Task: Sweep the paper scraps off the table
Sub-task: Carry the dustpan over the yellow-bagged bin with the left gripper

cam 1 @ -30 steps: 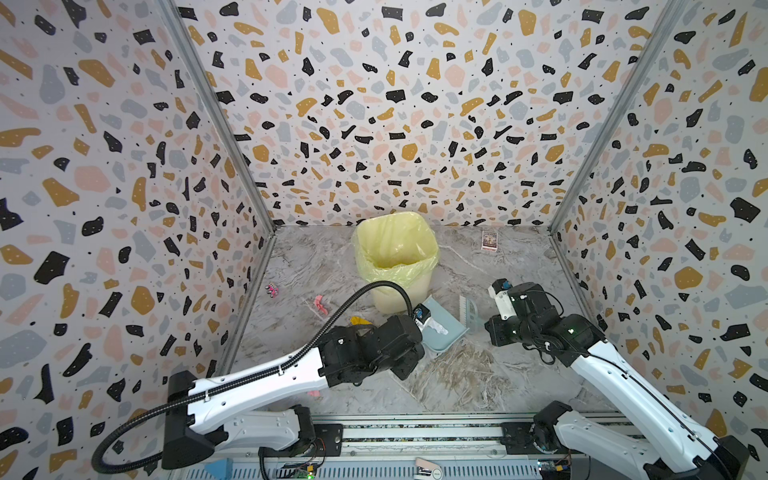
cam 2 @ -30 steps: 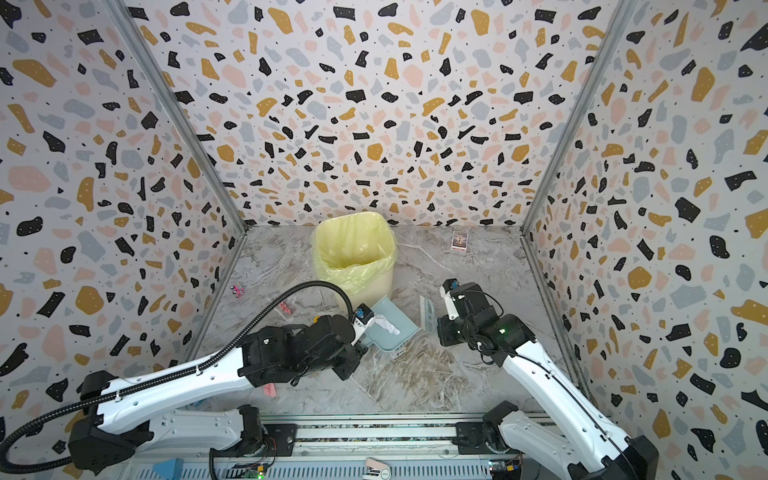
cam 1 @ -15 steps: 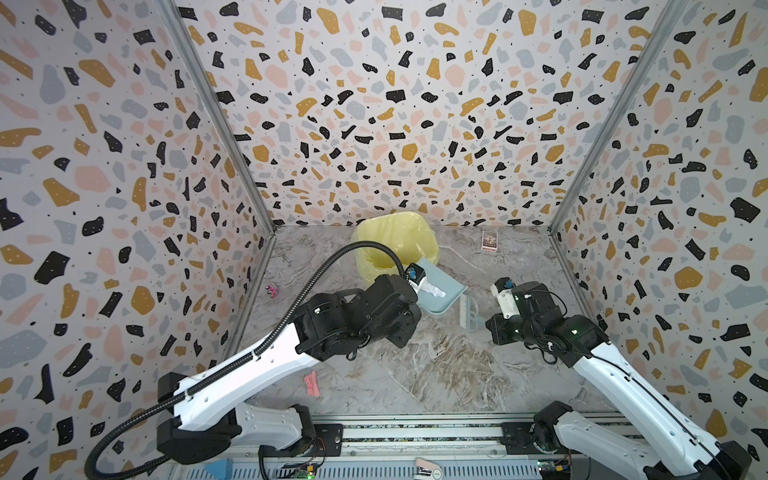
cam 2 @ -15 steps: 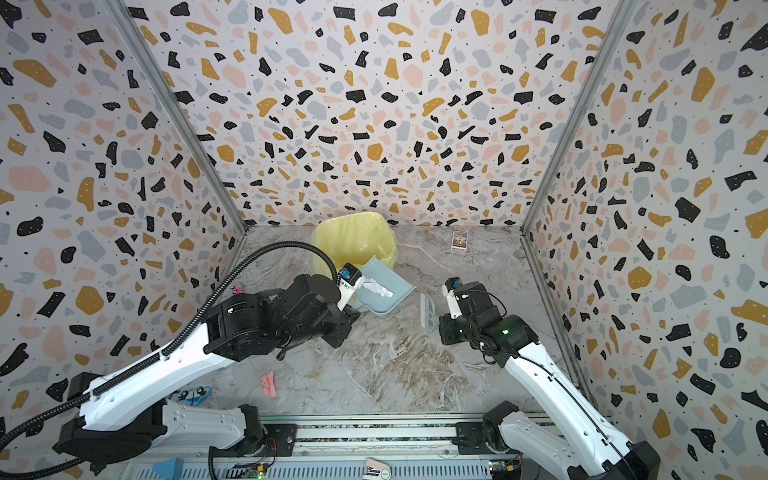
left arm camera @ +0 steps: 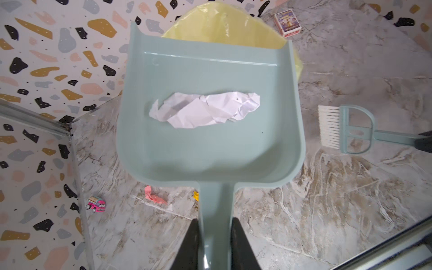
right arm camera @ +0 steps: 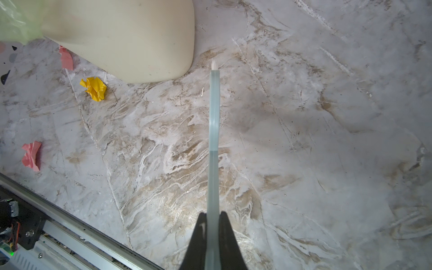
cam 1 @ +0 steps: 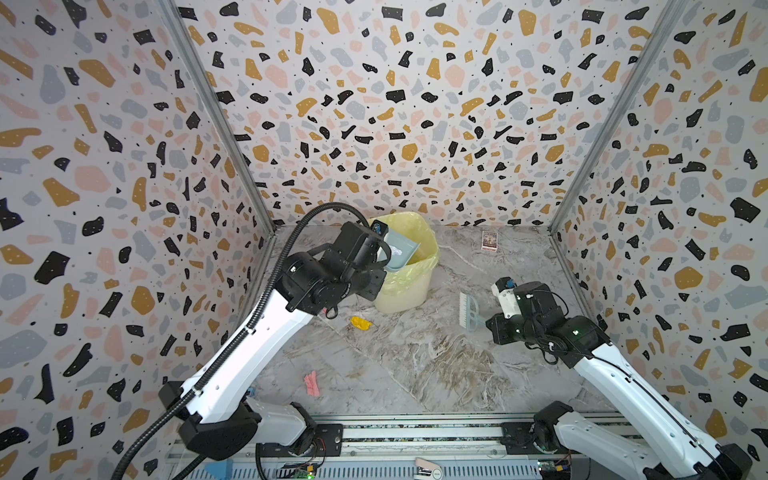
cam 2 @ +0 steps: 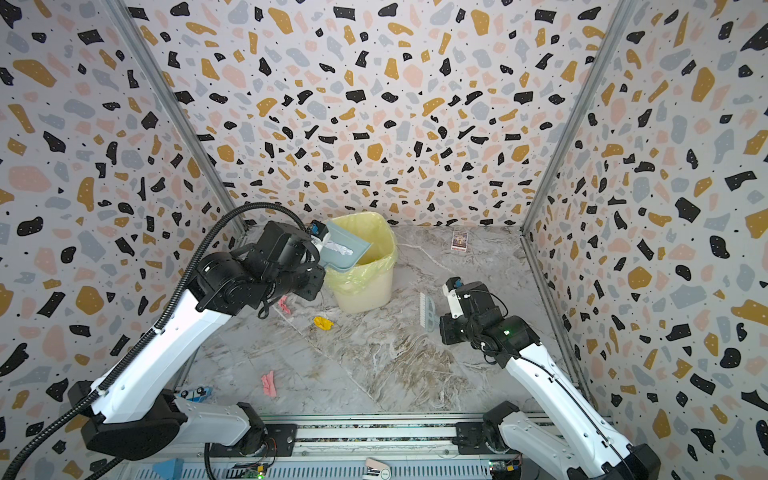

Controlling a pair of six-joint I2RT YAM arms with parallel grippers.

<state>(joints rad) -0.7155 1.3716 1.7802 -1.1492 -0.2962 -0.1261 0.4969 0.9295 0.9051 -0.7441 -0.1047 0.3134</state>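
Bright, even light; soft shadows

Top views: you look down from high in front toward the back wall (cam 1: 395, 124); both share the whole table (cam 1: 436, 365).
Left wrist: you look close over the dustpan (left arm camera: 210, 145) toward the bin (left arm camera: 224, 30).
Right wrist: you look close along the brush (right arm camera: 214, 140) onto the table.

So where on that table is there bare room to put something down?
Widest bare patch: the middle, bordered by yellow scrap, brush and front rail. Another lies between bin and card. Crowded left of the bin: pink scraps, toy, left gripper holding the dustpan.
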